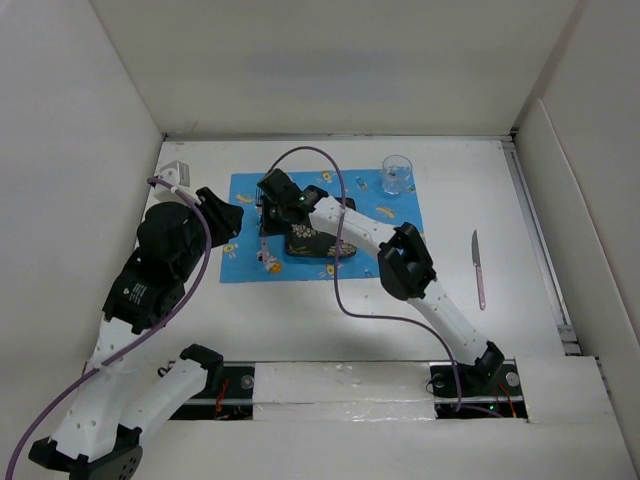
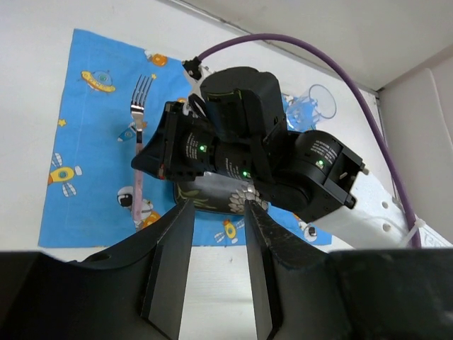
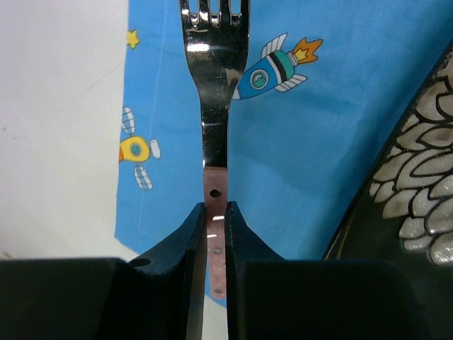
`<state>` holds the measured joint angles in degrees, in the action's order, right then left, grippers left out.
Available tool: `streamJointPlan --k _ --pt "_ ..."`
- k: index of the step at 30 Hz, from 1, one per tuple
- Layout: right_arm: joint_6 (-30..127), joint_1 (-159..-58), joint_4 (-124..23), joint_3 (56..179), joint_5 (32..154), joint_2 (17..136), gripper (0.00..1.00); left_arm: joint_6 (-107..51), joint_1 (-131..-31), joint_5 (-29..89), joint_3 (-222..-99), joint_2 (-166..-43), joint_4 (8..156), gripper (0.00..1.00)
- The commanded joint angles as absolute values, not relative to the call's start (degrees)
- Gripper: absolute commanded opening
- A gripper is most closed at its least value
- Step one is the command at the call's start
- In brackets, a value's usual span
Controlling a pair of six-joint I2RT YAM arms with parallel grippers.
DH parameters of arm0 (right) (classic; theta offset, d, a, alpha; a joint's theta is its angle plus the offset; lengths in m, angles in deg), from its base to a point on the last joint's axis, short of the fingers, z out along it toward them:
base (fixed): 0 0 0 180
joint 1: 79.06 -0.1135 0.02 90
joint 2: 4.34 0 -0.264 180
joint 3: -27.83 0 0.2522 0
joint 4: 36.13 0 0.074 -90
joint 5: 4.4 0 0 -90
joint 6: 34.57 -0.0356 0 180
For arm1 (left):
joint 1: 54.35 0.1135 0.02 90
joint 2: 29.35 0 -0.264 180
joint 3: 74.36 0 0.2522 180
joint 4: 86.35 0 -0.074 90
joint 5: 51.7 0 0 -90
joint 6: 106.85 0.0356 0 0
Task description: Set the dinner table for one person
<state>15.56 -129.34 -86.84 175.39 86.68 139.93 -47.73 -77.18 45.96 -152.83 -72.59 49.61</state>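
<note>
Your top camera looks down from above and behind the near edge, taking in the whole plain white matte desk [image 1: 520, 200]. Your left wrist camera views the blue cartoon-print cloth mat [image 2: 85, 142] from some way off. Your right wrist camera hangs very close over the pink-handled metal fork [image 3: 214, 142]. All three views share that fork and mat.
</note>
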Motion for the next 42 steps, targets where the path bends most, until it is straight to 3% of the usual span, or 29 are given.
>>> streamJointPlan --k 1,8,12,19,31,37,40,41,42 --pt "12.5 -129.9 -85.5 180.4 83.6 141.6 0.0 -48.2 -77.6 44.7 -151.9 -71.8 49.9 0.32" --pt "11.3 -129.9 -87.7 181.2 82.4 143.8 0.0 -47.8 -77.6 45.5 -151.2 -71.6 50.2 0.32" --pt "11.0 -129.9 -87.3 180.5 83.1 144.4 0.13 -47.8 -77.6 45.5 -150.6 -71.5 50.4 0.32" --pt "10.2 -129.9 -86.6 179.6 84.2 144.4 0.26 -48.0 -77.6 45.9 -149.4 -71.2 50.9 0.32" --pt "11.6 -129.9 -86.2 178.9 85.1 141.3 0.29 -48.1 -77.6 46.6 -148.7 -71.7 52.7 0.32" --pt "12.6 -129.2 -83.0 176.7 87.7 132.5 0.33 -45.9 -77.6 48.8 -150.1 -72.8 53.3 0.32" --pt "14.4 -127.3 -79.1 170.0 88.9 124.2 0.33 -45.0 -77.6 49.3 -149.6 -72.9 53.2 0.28" --pt "14.9 -125.9 -77.0 167.5 89.2 121.8 0.27 -44.8 -77.6 49.1 -149.0 -72.9 53.3 0.25" --pt "15.9 -124.9 -76.1 161.2 89.4 119.1 0.12 -44.7 -77.6 49.2 -147.8 -72.9 53.3 0.21"
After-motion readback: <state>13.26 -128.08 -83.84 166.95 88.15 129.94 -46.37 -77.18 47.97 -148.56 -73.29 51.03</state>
